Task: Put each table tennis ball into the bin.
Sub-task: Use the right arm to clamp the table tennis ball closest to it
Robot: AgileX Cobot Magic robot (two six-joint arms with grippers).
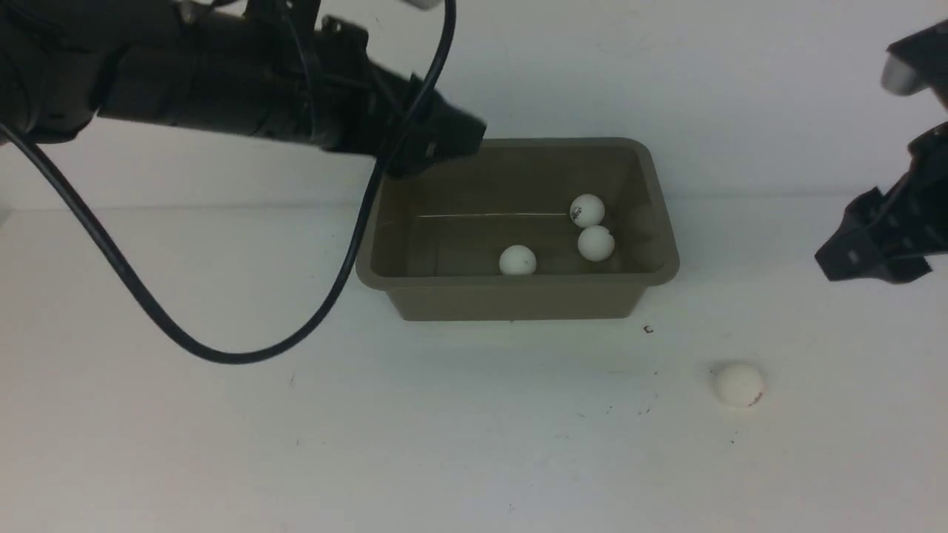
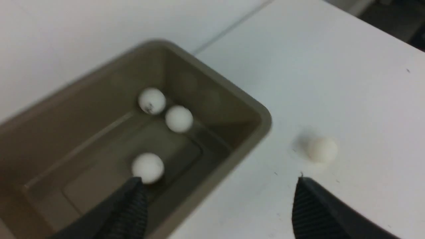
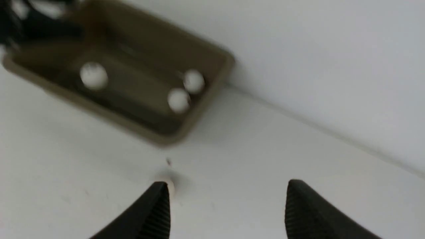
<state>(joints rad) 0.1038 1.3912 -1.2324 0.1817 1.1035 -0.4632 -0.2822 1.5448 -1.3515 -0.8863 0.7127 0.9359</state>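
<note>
White table [image 1: 222, 444] bears the bin [image 1: 518, 281] holding three balls [image 1: 518, 260]; the fourth ball [image 1: 738, 383] lies outside, likeliest for the open, empty right tool [image 3: 227, 182], while the left tool [image 2: 218, 181] gapes empty over the bin's edge.

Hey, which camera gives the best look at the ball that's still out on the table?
The front view: the ball lies whole and unblocked on the table, right of the bin. The left wrist view shows it blurred; the right wrist view shows only a sliver behind a finger of the right pincer.
</note>
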